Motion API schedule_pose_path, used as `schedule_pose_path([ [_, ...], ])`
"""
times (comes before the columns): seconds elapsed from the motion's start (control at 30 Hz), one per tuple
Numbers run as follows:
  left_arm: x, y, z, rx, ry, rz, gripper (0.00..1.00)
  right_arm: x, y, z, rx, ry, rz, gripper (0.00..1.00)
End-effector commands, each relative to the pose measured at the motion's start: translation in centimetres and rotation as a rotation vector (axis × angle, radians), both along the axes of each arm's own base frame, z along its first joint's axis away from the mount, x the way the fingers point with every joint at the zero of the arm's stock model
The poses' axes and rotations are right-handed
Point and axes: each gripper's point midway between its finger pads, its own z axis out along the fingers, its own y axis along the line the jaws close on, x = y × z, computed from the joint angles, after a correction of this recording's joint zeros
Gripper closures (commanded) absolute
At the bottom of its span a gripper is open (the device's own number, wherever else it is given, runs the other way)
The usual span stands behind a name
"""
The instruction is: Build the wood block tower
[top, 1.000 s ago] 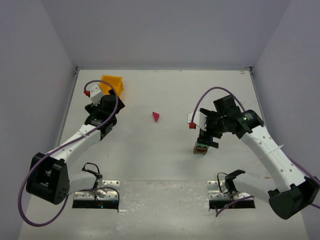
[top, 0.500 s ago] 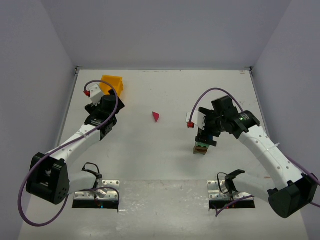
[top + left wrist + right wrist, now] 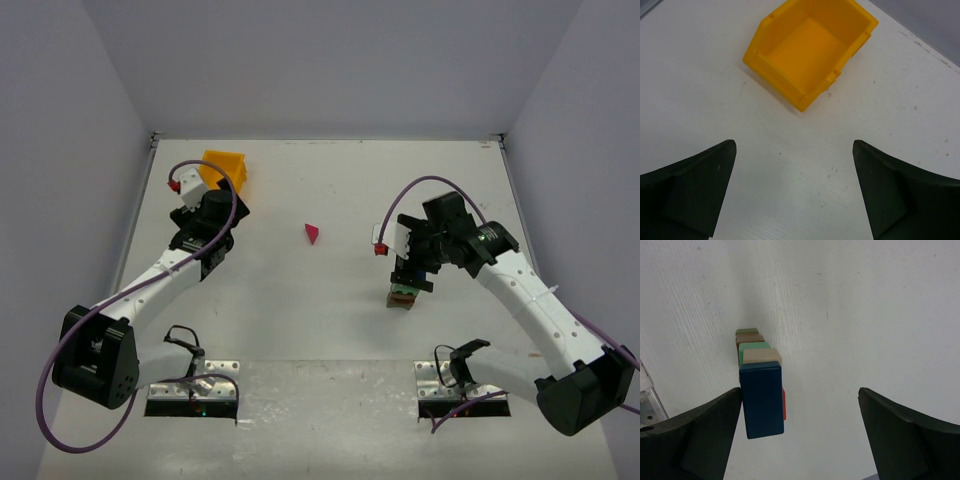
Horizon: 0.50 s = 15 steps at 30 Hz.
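**Desk** (image 3: 330,330): white, walled on three sides, with both arms bolted at its near edge.

**Tower** (image 3: 403,294): stands on the desk right of centre, ahead of the right arm's base.
- The right wrist view looks down its side. A blue block (image 3: 761,400) lies flat on top.
- Going down from it are a cream block (image 3: 762,356), a green block (image 3: 752,345), a brown block (image 3: 750,338) and an olive block (image 3: 746,331), the lowest in sight.
- A red block (image 3: 784,404) shows only as a sliver at the blue one's edge.
- I can make out no lean in the stack.

**Right gripper** (image 3: 799,410): hangs directly over the tower, jaws spread wide, holding nothing.
- The blue block sits right beside the finger (image 3: 695,435) on the left of that view. I cannot tell whether they touch.
- The other finger stands well apart from the stack.

**Magenta wedge** (image 3: 313,233): lies alone near the middle of the desk, between the two arms and well apart from the tower.

**Left gripper** (image 3: 794,155): hangs over bare desk on the left side, jaws spread wide, holding nothing.

**Yellow bin** (image 3: 810,50): sits on the desk toward the far left corner, near the left gripper and ahead of it. Its open top is up and its low front lip is turned toward that gripper.
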Motion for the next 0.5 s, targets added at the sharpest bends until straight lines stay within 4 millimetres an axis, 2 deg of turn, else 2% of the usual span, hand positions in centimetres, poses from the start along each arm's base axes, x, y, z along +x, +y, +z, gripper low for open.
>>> schedule_pose_path([
  [0.0, 0.4, 0.0, 0.9, -0.008, -0.042, -0.002, 0.00, 0.5, 0.3, 0.7, 0.025, -0.028, -0.005, 0.01],
  [0.23, 0.4, 0.0, 0.9, -0.010, -0.042, -0.004, 0.00, 0.6, 0.6, 1.3, 0.044, -0.038, -0.004, 0.01],
  [0.33, 0.5, -0.1, 1.1, -0.013, -0.047, -0.007, 0.00, 0.2, 1.2, 2.6, 0.080, -0.022, 0.008, 0.01],
  [0.47, 0.5, -0.5, 1.4, -0.041, -0.057, -0.021, 0.00, -0.3, 3.0, 6.5, 0.184, -0.030, 0.055, 0.01],
])
